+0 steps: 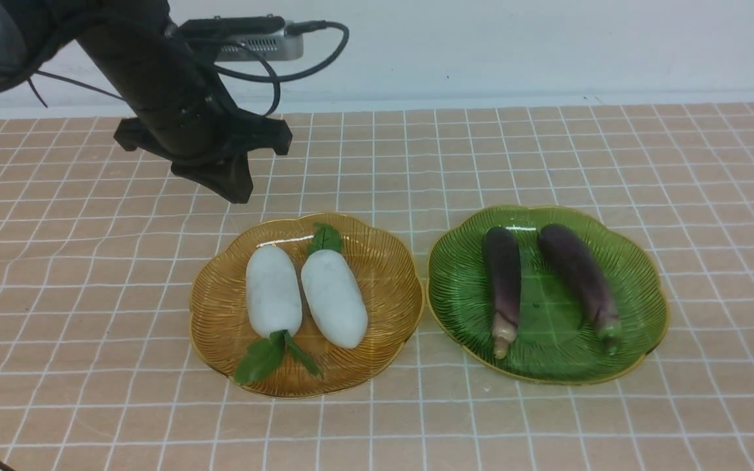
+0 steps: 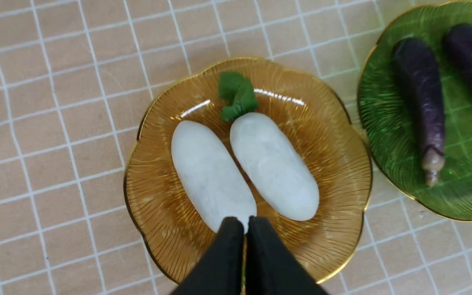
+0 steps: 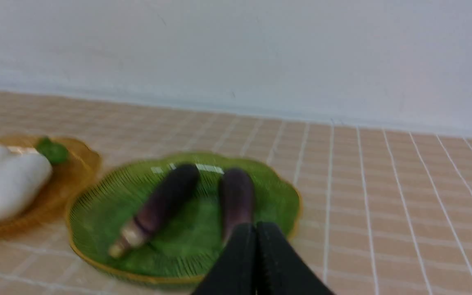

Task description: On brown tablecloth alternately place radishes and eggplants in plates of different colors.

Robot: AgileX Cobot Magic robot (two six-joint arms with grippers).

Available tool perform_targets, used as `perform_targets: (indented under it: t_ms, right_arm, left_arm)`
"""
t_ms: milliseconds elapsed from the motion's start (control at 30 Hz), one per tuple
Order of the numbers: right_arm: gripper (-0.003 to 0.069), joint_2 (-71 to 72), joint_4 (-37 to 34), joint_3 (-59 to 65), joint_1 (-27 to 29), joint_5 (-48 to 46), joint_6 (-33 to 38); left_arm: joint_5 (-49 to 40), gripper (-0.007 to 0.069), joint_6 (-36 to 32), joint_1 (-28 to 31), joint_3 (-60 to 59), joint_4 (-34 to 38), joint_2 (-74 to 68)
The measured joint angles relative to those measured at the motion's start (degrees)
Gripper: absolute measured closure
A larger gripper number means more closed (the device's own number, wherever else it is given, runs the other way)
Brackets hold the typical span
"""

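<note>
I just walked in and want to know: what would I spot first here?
Two white radishes lie side by side in the amber plate on the left. Beside it, two dark purple eggplants lie in the green plate. The black left arm hangs behind the amber plate.

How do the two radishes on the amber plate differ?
The left radish has its leaves at the near end; the right radish has them at the far end. The left radish lies straight; the right radish slants slightly. Both are white, oblong and side by side on the amber plate.
</note>
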State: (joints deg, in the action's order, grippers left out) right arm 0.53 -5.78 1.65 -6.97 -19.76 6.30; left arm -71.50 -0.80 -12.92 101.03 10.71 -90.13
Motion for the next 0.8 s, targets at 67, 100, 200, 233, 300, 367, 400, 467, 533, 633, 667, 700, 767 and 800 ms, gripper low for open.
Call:
perform_targets:
  t_ms: [67, 100, 200, 233, 300, 367, 400, 467, 533, 633, 667, 700, 767, 800]
  right_arm:
    - [0.0674, 0.0, 0.0, 0.0, 0.1, -0.9, 0.0]
    - [0.0674, 0.0, 0.0, 0.0, 0.1, -1.8, 0.0]
    - [0.0674, 0.0, 0.0, -0.1, 0.2, -2.4, 0.0]
    - [0.0674, 0.0, 0.0, -0.1, 0.2, -2.4, 0.0]
    - [0.0674, 0.0, 0.0, -0.1, 0.2, -2.4, 0.0]
    - [0.0674, 0.0, 0.0, -0.1, 0.3, -2.4, 0.0]
    - [0.0674, 0.0, 0.0, -0.1, 0.3, -2.4, 0.0]
    - [0.0674, 0.0, 0.0, -0.1, 0.4, -2.4, 0.0]
    - [0.0674, 0.0, 0.0, -0.1, 0.8, -2.4, 0.0]
    - [0.0674, 0.0, 0.0, -0.1, 2.3, -2.4, 0.0]
    - [0.0674, 0.0, 0.0, -0.1, 3.3, -2.4, 0.0]
    - [0.0674, 0.0, 0.0, -0.1, 4.1, -2.4, 0.0]
    - [0.0674, 0.0, 0.0, -0.1, 6.1, -2.4, 0.0]
    - [0.0674, 0.0, 0.0, -0.1, 6.8, -2.4, 0.0]
  left_arm:
    - [0.0, 0.0628, -0.3, 0.0, -4.3, 0.2, 4.7]
    - [0.0, 0.0628, -0.8, 0.0, -6.7, 0.2, 7.5]
    - [-0.1, 0.0628, -2.2, 0.0, -14.1, -0.9, 15.4]
    - [-0.1, 0.0628, -2.4, 0.0, -16.3, -1.4, 17.9]
    - [-0.1, 0.0628, -2.5, 0.0, -19.9, -2.3, 22.3]
    - [-0.1, 0.0628, -2.6, 0.0, -24.6, -2.8, 27.6]
    - [-0.1, 0.0628, -2.6, 0.0, -26.6, -2.8, 30.0]
    - [-0.2, 0.0628, -2.6, 0.0, -30.3, -2.8, 34.2]
    - [0.0, 0.0628, -2.6, 0.0, -33.5, -2.5, 38.5]
    - [2.2, 0.0628, -2.1, 0.0, -40.7, -1.5, 46.4]
    - [3.7, 0.0628, -1.9, 0.0, -43.5, -1.0, 49.3]
    - [5.0, 0.0628, -1.8, 0.0, -46.1, -0.4, 52.1]
    - [7.6, 0.0628, -1.7, 0.0, -49.6, 0.0, 55.5]
    - [8.6, 0.0628, -1.7, 0.0, -51.4, 0.1, 56.8]
